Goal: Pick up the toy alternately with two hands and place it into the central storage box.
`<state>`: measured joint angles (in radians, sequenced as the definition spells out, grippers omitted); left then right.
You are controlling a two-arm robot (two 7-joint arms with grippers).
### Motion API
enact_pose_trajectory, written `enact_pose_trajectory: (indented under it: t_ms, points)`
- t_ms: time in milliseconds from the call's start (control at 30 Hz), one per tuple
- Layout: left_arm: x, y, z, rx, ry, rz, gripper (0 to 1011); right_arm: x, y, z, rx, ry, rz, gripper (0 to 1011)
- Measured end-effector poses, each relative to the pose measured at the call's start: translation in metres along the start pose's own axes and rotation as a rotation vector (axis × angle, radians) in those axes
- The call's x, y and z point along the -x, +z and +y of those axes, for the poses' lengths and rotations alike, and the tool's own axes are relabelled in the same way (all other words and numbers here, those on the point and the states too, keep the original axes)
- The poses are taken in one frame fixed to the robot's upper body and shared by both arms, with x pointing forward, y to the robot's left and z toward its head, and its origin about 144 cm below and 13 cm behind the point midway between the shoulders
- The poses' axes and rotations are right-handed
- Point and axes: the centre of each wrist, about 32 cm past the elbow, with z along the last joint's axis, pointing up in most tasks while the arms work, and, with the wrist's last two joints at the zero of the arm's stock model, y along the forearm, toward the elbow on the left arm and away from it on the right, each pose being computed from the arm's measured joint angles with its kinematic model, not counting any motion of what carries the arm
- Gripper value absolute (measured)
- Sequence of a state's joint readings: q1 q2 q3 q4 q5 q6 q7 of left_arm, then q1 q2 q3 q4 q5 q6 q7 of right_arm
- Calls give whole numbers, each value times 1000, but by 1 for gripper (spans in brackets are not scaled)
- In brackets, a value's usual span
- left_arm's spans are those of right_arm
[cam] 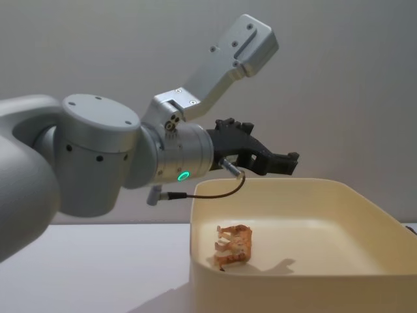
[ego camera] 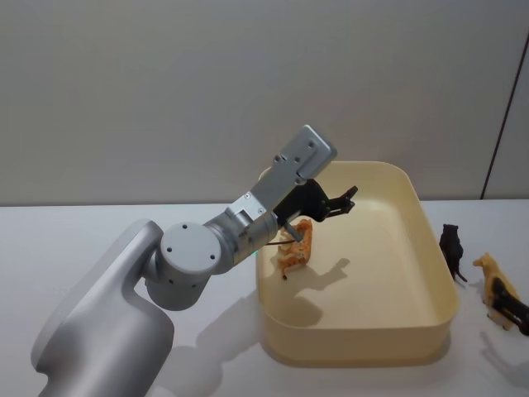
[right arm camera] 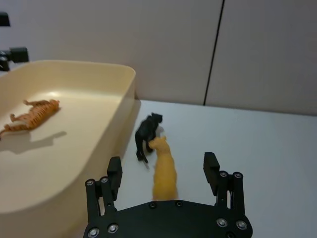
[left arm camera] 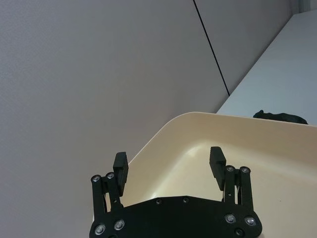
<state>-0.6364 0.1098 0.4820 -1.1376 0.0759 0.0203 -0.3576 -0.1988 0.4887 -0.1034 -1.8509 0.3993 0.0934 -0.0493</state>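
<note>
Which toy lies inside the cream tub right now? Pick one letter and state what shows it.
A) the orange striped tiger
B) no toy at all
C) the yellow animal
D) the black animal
A: the orange striped tiger lies on the floor of the cream tub, below the open, empty left tool, while the black animal and the yellow animal are on the table outside it.

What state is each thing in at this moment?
Left gripper: open, empty, above the box.
Right gripper: open, empty, facing the yellow toy.
Box: holds one toy.
Tiger toy: on its side inside the box.
Black toy: standing on the table.
Yellow toy: standing on the table.
</note>
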Motion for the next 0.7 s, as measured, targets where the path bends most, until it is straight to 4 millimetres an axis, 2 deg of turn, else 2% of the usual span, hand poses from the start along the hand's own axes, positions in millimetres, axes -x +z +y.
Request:
enact_pose_trajectory:
  t_ms: [100, 300, 467, 700]
  points:
    - [0, 0, 0, 0, 0, 0, 1001, -7, -9, -9, 43, -34, 2, 1001]
    - [0, 0, 0, 0, -1, 0, 1001, -13, -16, -13, 77, -68, 4, 1001]
    - [0, 0, 0, 0, -1, 0, 1001, -17, -21, -10, 94, -83, 6, 1001]
    - [0, 0, 0, 0, -1, 0, 1001, -19, -27, 4, 99, -74, 8, 1001]
